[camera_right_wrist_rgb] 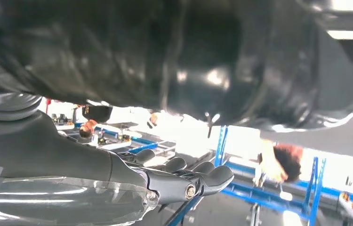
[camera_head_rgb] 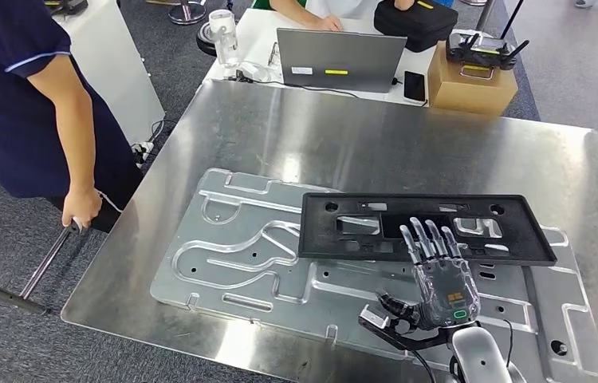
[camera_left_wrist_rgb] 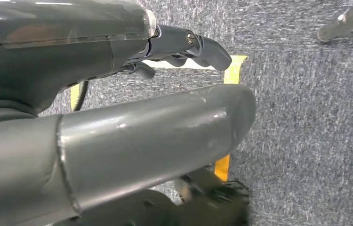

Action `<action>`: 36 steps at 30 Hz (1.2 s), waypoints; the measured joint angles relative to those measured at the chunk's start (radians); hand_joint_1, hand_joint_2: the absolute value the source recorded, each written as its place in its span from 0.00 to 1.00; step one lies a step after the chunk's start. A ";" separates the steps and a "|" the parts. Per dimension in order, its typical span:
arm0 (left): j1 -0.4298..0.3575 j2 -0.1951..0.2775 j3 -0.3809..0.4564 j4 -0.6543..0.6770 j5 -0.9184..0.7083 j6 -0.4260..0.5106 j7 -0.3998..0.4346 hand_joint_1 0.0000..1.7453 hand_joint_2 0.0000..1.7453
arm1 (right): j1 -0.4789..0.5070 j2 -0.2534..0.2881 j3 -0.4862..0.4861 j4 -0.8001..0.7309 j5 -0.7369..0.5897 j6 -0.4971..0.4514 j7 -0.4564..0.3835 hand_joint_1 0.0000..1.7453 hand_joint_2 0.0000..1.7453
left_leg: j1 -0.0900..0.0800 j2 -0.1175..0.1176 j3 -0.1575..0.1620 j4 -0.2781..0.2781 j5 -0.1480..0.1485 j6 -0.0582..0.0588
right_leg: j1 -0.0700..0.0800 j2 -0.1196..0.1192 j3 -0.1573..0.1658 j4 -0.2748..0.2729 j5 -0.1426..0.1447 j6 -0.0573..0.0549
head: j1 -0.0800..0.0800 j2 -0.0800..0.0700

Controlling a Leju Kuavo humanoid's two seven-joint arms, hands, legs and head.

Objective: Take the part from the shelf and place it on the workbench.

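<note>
The part, a long black plastic panel [camera_head_rgb: 407, 209] with several cut-outs, lies flat on a silver stamped metal plate [camera_head_rgb: 240, 255] on the steel workbench [camera_head_rgb: 359, 136]. My right hand [camera_head_rgb: 439, 279] is at the panel's near edge, palm down. Its fingers are spread and reach over that edge, and the thumb sticks out to the side. Nothing is pinched in it. The right wrist view has a glossy dark rounded shape close against my straight dark fingers [camera_right_wrist_rgb: 198, 181]. My left hand [camera_left_wrist_rgb: 118, 117] hangs beside my body over grey carpet, holding nothing, its fingers [camera_left_wrist_rgb: 193, 47] loosely extended.
A person in dark blue [camera_head_rgb: 25, 96] stands at the bench's left corner, holding a small device [camera_head_rgb: 49, 259]. Beyond the far edge, a white table holds a laptop [camera_head_rgb: 340, 60], a cardboard box [camera_head_rgb: 471, 80] and a black bag [camera_head_rgb: 415, 20]. Yellow floor tape [camera_left_wrist_rgb: 233, 70] marks the carpet.
</note>
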 joint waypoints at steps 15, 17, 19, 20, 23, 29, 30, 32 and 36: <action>-0.001 -0.001 0.001 0.000 0.005 0.000 0.004 0.00 0.00 | 0.030 -0.018 0.099 -0.084 0.000 -0.007 0.030 0.00 0.00 | -0.004 0.011 -0.086 -0.081 0.101 0.051 | -0.001 0.011 0.087 0.091 -0.110 0.040 | 0.001 0.000; -0.001 -0.002 0.001 0.000 0.006 -0.001 0.004 0.00 0.00 | 0.031 -0.019 0.100 -0.090 0.000 -0.016 0.024 0.00 0.00 | -0.006 0.010 -0.094 -0.077 0.114 0.040 | 0.005 0.012 0.148 -0.005 -0.117 0.028 | -0.001 0.000; 0.000 -0.001 0.002 0.000 0.008 -0.001 0.004 0.00 0.00 | 0.037 -0.018 0.100 -0.095 0.000 -0.031 0.018 0.00 0.00 | -0.006 0.009 -0.096 -0.081 0.130 0.027 | 0.007 0.012 0.146 -0.018 -0.110 0.016 | -0.002 0.000; 0.000 -0.001 0.004 0.000 0.010 0.000 0.004 0.00 0.00 | 0.040 -0.018 0.101 -0.098 0.000 -0.040 0.016 0.00 0.00 | -0.006 0.008 -0.101 -0.078 0.128 0.021 | 0.005 0.010 0.140 -0.022 -0.101 0.009 | -0.002 0.000; 0.002 -0.001 0.009 0.000 0.017 0.001 0.004 0.00 0.00 | 0.061 -0.016 0.101 -0.113 0.000 -0.066 0.014 0.00 0.00 | -0.002 0.006 -0.136 0.014 0.017 0.007 | -0.001 0.004 0.102 -0.028 -0.064 -0.013 | -0.002 0.000; 0.002 -0.002 0.020 0.000 0.034 0.004 0.006 0.00 0.00 | 0.160 0.036 0.091 -0.145 -0.002 -0.141 -0.002 0.00 0.00 | 0.000 0.006 -0.067 0.128 -0.013 0.000 | 0.004 -0.002 0.007 -0.009 -0.002 -0.011 | -0.003 0.000; 0.002 -0.002 0.022 0.000 0.037 0.004 0.006 0.00 0.00 | 0.177 0.048 0.086 -0.151 -0.004 -0.155 -0.005 0.00 0.00 | -0.001 0.005 -0.008 0.052 -0.004 0.005 | 0.006 -0.002 -0.005 -0.003 0.006 -0.008 | -0.003 0.000; 0.001 -0.002 0.025 0.000 0.040 0.005 0.005 0.00 0.00 | 0.203 0.068 0.076 -0.161 -0.005 -0.176 -0.008 0.00 0.00 | -0.006 0.004 0.080 -0.081 -0.021 0.016 | 0.007 -0.002 -0.018 0.005 0.020 0.002 | -0.002 0.000; 0.002 -0.004 0.031 0.001 0.041 0.005 0.006 0.00 0.00 | 0.233 0.087 0.063 -0.170 -0.006 -0.184 -0.011 0.00 0.00 | -0.008 0.010 0.081 -0.127 -0.006 0.045 | 0.003 0.001 -0.028 0.010 0.027 0.026 | -0.002 0.000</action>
